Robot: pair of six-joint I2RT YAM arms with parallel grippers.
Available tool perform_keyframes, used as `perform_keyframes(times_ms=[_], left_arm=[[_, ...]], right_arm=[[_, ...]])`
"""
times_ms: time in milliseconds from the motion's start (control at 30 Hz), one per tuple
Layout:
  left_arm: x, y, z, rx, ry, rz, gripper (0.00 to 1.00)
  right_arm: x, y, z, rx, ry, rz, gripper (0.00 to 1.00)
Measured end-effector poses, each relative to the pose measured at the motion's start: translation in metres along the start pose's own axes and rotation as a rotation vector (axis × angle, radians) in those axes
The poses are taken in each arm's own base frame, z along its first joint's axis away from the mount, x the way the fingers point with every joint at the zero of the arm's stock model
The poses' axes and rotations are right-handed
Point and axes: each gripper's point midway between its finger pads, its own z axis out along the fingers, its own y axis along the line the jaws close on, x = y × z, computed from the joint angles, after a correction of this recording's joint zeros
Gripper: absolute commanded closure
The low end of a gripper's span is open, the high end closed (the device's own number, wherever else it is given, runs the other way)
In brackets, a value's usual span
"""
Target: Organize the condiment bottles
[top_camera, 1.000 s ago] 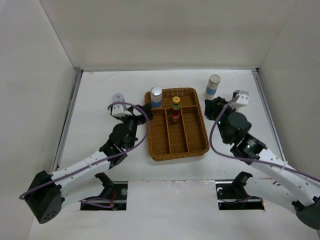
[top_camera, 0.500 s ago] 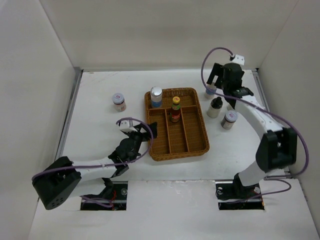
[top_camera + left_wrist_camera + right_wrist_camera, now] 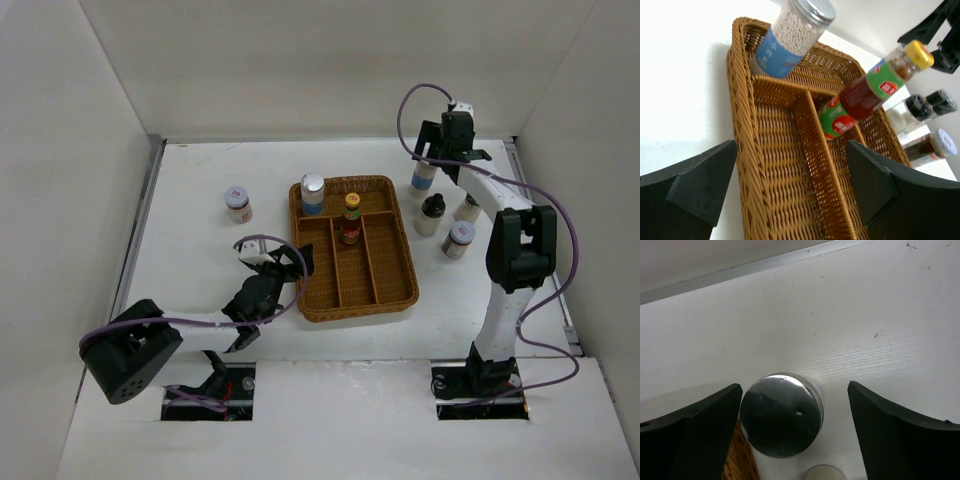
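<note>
My right gripper (image 3: 436, 160) hangs open above a blue-banded jar (image 3: 423, 180) at the back right. Looking down from the right wrist, its silver cap (image 3: 781, 414) lies between the spread fingers (image 3: 700, 435), close to the left one; the right gripper (image 3: 795, 392) holds nothing. Beside that jar stand a black-capped bottle (image 3: 431, 213), a pale bottle (image 3: 467, 207) and a red-marked-lid jar (image 3: 459, 238). In the wicker tray (image 3: 398, 292) stand a silver-capped jar (image 3: 313, 192) and a yellow-capped sauce bottle (image 3: 351, 218). My left gripper (image 3: 291, 262) is open and empty at the tray's left rim (image 3: 747, 150).
Another jar with a red-marked lid (image 3: 238, 203) stands alone left of the tray. White walls close in the table on three sides. The tray's outer long front compartments (image 3: 790, 165) hold nothing. A pale cap (image 3: 824, 472) shows at the bottom edge of the right wrist view.
The right arm swung from beside the tray down and out to the back right, its gripper opening over the blue-banded jar. The left arm came down at the tray's left rim.
</note>
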Motion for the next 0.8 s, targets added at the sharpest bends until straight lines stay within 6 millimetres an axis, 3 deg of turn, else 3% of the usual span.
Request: perform_keyframes(times_ms=[67, 233, 333, 500, 667, 800], left_arm=[[-0.003, 0.001, 0.001, -0.001, -0.011, -0.006, 0.1], [-0.004, 0.002, 0.002, -0.006, -0.014, -0.006, 0.1], [-0.002, 0.002, 0.003, -0.005, -0.011, -0.004, 0.1], [-0.003, 0.002, 0.003, -0.002, -0.013, -0.007, 0.1], [-0.004, 0.001, 0.003, -0.001, -0.016, -0.009, 0.1], [-0.004, 0.001, 0.003, -0.001, -0.016, -0.009, 0.1]], right_arm=[[-0.001, -0.001, 0.003, 0.0, 0.0, -0.002, 0.21], [0.002, 0.002, 0.003, -0.012, 0.013, -0.01, 0.32], [0.004, 0.003, 0.002, -0.014, 0.019, -0.02, 0.47], [0.003, 0.0, -0.002, -0.005, 0.012, -0.015, 0.5], [-0.007, -0.002, -0.033, 0.009, -0.026, -0.016, 0.51], [-0.05, 0.022, -0.08, -0.039, -0.16, -0.014, 0.51]])
